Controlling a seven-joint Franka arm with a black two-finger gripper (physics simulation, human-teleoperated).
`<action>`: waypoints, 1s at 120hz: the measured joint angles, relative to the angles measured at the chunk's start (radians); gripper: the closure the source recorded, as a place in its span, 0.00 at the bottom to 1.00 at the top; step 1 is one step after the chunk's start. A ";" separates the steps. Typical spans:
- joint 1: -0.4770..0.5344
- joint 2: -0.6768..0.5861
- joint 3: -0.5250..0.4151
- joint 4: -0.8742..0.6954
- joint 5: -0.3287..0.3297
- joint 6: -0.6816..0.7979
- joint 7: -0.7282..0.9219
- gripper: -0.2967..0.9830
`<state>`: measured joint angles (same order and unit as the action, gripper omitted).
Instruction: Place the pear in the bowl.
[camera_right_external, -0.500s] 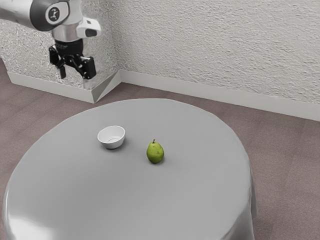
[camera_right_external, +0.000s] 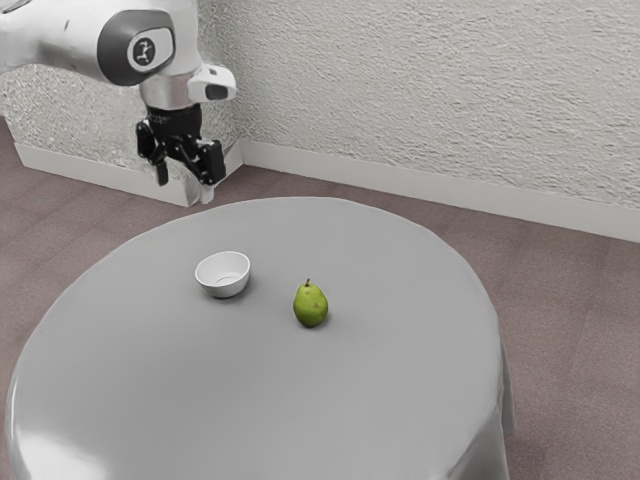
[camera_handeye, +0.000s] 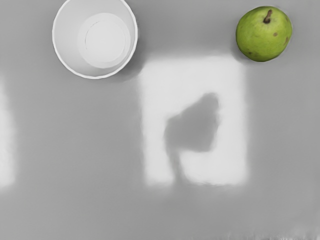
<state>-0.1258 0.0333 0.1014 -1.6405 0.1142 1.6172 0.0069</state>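
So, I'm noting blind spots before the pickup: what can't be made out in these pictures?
Bowl: part of its rim, cut off by the wrist view's upper edge.
Pear: its underside, hidden by its own body in both views.
Arm: its base, beyond the exterior view's left edge.
Table: its near part, cut off by the exterior view's lower edge.
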 joint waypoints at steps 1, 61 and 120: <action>-0.002 0.004 -0.001 -0.001 -0.005 0.002 0.000 0.23; -0.021 0.240 -0.028 -0.086 -0.185 0.209 0.003 0.23; -0.009 0.474 -0.074 0.022 -0.210 0.402 0.009 0.23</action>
<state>-0.1349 0.5070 0.0276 -1.6187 -0.0958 2.0193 0.0160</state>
